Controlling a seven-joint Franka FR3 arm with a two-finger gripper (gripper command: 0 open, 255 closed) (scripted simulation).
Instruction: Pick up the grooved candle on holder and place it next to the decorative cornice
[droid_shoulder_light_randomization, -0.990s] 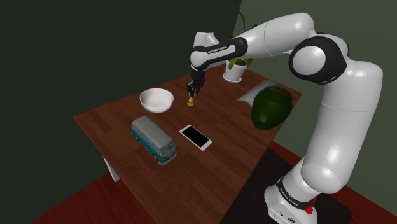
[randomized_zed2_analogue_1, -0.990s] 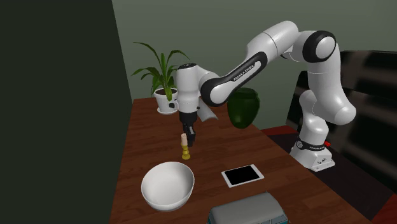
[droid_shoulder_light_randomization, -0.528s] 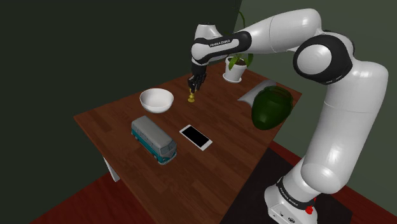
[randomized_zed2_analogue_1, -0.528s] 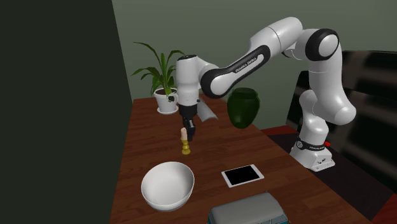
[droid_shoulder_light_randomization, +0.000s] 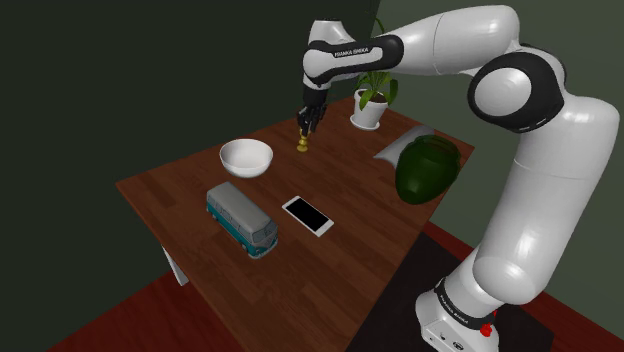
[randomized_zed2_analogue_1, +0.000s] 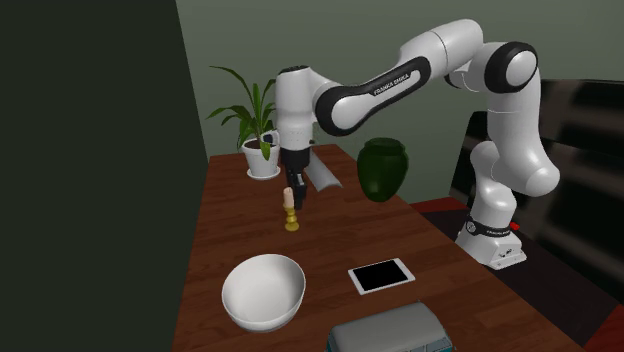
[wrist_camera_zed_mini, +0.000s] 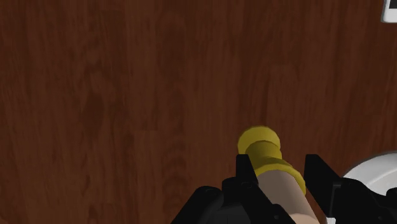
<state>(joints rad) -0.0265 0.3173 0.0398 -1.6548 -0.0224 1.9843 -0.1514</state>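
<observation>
My gripper (droid_shoulder_light_randomization: 305, 124) (randomized_zed2_analogue_1: 294, 196) is shut on a pale candle with a yellow holder (droid_shoulder_light_randomization: 300, 147) (randomized_zed2_analogue_1: 291, 216), clasping its upper part and holding it upright just above the wooden table (droid_shoulder_light_randomization: 360, 240). In the wrist view the black fingers (wrist_camera_zed_mini: 246, 173) clasp the candle's pale shaft, and the yellow holder (wrist_camera_zed_mini: 260, 148) points down at the wood. The pale grey cornice (droid_shoulder_light_randomization: 396, 147) (randomized_zed2_analogue_1: 324, 177) lies at the far end of the table beside a dark green vase (droid_shoulder_light_randomization: 426, 168) (randomized_zed2_analogue_1: 383, 168). It is a short way from the candle, towards the second exterior view's right.
A white bowl (droid_shoulder_light_randomization: 246, 157) (randomized_zed2_analogue_1: 263, 290) sits near the candle. A teal toy van (droid_shoulder_light_randomization: 240, 218) and a flat tablet (droid_shoulder_light_randomization: 307, 214) (randomized_zed2_analogue_1: 381, 274) lie mid-table. A potted plant (droid_shoulder_light_randomization: 370, 105) (randomized_zed2_analogue_1: 260, 140) stands at the far corner. Dark walls border the table.
The gripper has carried the candle upward and toward the plant end of the table, away from the bowl. It stays shut on the candle throughout.
</observation>
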